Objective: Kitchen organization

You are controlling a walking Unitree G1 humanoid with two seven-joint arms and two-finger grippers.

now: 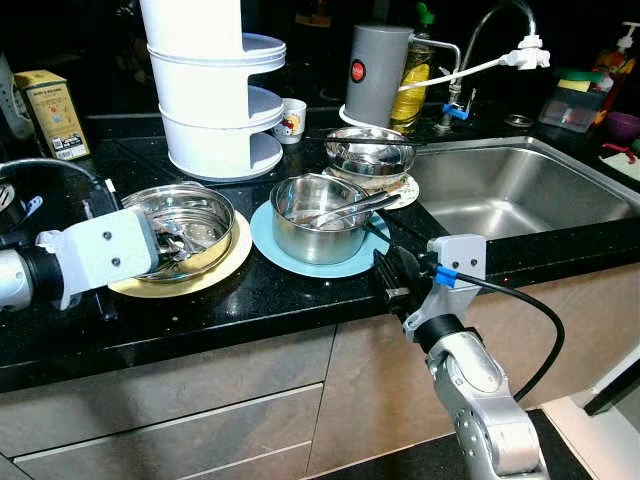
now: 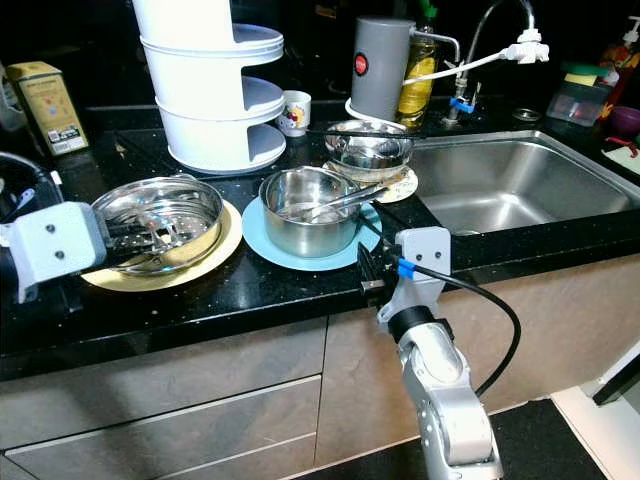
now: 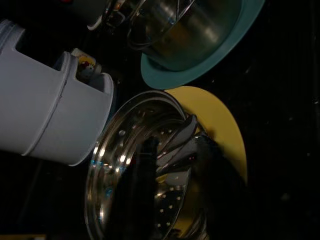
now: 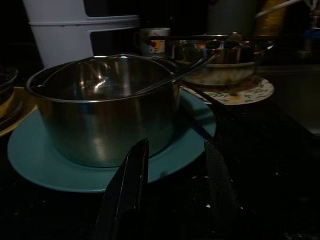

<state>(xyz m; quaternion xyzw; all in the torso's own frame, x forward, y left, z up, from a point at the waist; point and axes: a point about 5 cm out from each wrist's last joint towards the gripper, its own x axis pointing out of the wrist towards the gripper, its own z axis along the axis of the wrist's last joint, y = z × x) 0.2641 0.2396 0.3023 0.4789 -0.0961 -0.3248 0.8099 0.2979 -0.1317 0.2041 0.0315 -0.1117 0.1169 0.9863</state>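
Left gripper (image 1: pixel 172 243) is down inside the perforated steel bowl (image 1: pixel 190 222) on the yellow plate (image 1: pixel 225 268), its dark fingers (image 3: pixel 142 165) reaching among the spoons (image 3: pixel 180 147) lying in there; whether they pinch one I cannot tell. Just beside it, the steel pot (image 1: pixel 318 218) sits on the teal plate (image 1: pixel 290 258), a long utensil (image 1: pixel 345 210) resting across its rim. Behind that, another steel bowl (image 1: pixel 370 152) stands on a small patterned plate (image 1: pixel 408 190), right at the edge of the sink (image 1: pixel 520 185).

Right gripper (image 1: pixel 392 272) hovers low over the black counter (image 1: pixel 250 300) at its front edge, fingers (image 4: pixel 127 185) spread apart with nothing between them, pointed at the pot and the teal plate's rim.

Crowding the back: a tall white tiered rack (image 1: pixel 205 85), a little cup (image 1: pixel 292 120), a grey canister (image 1: pixel 378 70), a bottle of yellow liquid (image 1: pixel 412 85), the tap (image 1: pixel 490 40), and a yellow box (image 1: pixel 50 112) at far left.
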